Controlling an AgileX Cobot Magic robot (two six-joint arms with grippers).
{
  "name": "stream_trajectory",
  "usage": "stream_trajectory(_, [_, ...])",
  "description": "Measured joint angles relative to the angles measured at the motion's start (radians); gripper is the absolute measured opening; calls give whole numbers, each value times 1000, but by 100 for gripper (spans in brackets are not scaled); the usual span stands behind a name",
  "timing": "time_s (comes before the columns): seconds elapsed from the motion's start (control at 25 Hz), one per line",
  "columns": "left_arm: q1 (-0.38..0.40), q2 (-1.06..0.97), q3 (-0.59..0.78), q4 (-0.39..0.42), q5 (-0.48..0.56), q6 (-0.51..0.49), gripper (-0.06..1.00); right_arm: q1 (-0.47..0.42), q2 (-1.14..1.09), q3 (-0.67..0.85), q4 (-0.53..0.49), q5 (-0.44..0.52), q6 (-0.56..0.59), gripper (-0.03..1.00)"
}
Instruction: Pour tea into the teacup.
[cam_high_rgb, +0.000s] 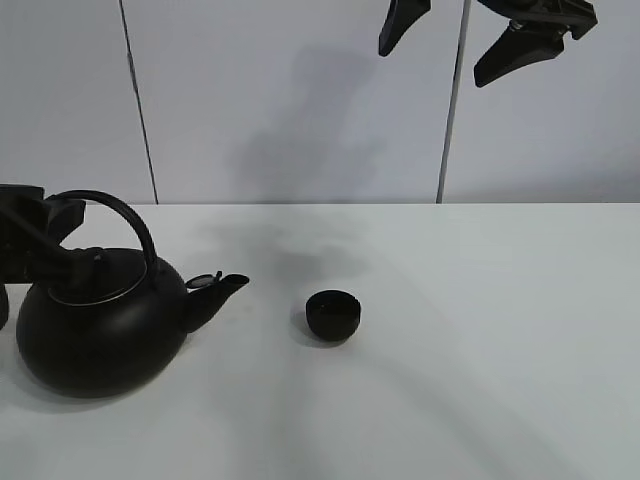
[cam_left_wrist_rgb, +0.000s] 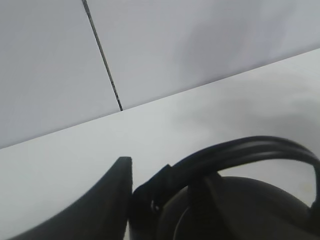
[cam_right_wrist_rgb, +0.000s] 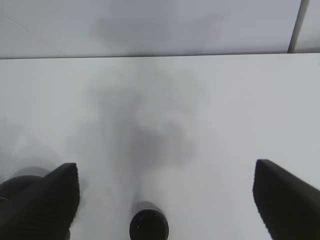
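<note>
Left claw (cam_high_rgb: 60, 235) at kettle (cam_high_rgb: 100, 335) handle, lower left, grip unclear | right claw (cam_high_rgb: 460, 40) wide open, empty, top right | I'd finish opening left claw, then back it away from handle

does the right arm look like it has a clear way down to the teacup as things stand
Probably yes. The right gripper hangs high with its jaws wide apart, and the teacup stands alone on the table, apart from the kettle spout. Nothing visible lies between them.

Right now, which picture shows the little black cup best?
The high outside view: the whole teacup sits clear on the table, beside the kettle spout. The right wrist view catches only its top part at the picture's edge. The left wrist view doesn't show it.
</note>
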Motion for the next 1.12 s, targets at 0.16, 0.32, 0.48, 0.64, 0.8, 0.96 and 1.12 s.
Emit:
stream_trajectory(0.16, [0, -2, 15, 9, -10, -5, 35, 0, 0, 0, 0, 0, 0, 65])
stream_trajectory(0.32, [0, -10, 41, 11, -15, -11, 39, 0, 0, 0, 0, 0, 0, 65])
stream_trajectory(0.48, [0, -11, 77, 15, -18, -43, 43, 0, 0, 0, 0, 0, 0, 65])
stream_trajectory(0.64, [0, -14, 106, 44, -18, -53, 53, 0, 0, 0, 0, 0, 0, 65])
stream_trajectory(0.8, [-2, -69, 129, 55, -18, -60, 57, 0, 0, 0, 0, 0, 0, 65])
stream_trajectory(0.96, [-3, -168, 137, 58, -18, -55, 58, 0, 0, 0, 0, 0, 0, 65])
stream_trajectory(1.12, [-3, -281, 137, 58, 2, -43, 59, 0, 0, 0, 0, 1, 0, 65])
